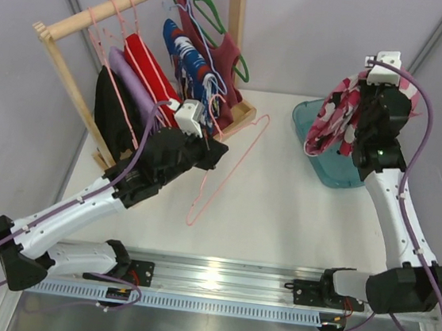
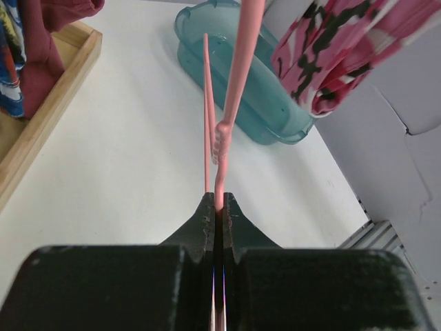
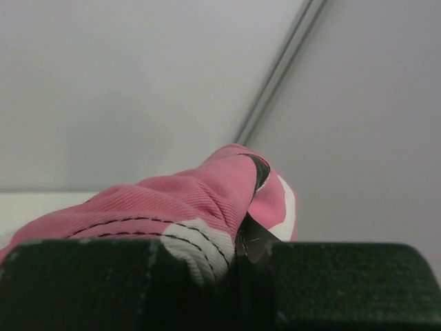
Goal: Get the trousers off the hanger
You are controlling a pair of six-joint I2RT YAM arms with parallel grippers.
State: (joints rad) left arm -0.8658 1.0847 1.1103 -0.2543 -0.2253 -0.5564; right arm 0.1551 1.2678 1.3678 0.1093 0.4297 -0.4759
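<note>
Left gripper (image 2: 218,207): black fingers pressed together on the thin pale-pink plastic hanger (image 2: 238,83), nipping one bar of its frame.
Hanger: bare, no cloth on it; it reaches out from the left gripper over the white table (image 1: 279,212), between the wooden rack and the tub. Whether its low corner touches the table, I cannot tell.
Right gripper (image 3: 238,252): raised high on the right side, jaws clamped on a fold of the soft bright-pink trousers (image 3: 172,200) with red, white and black patches.
Trousers: hanging loose from the right gripper, well apart from the hanger; in the top view they hang above the teal plastic tub (image 1: 320,170).
Tub: on the table's far right part.
Wooden rack (image 1: 60,31): far left, hung with red, lilac, black and blue-patterned garments on other hangers.
</note>
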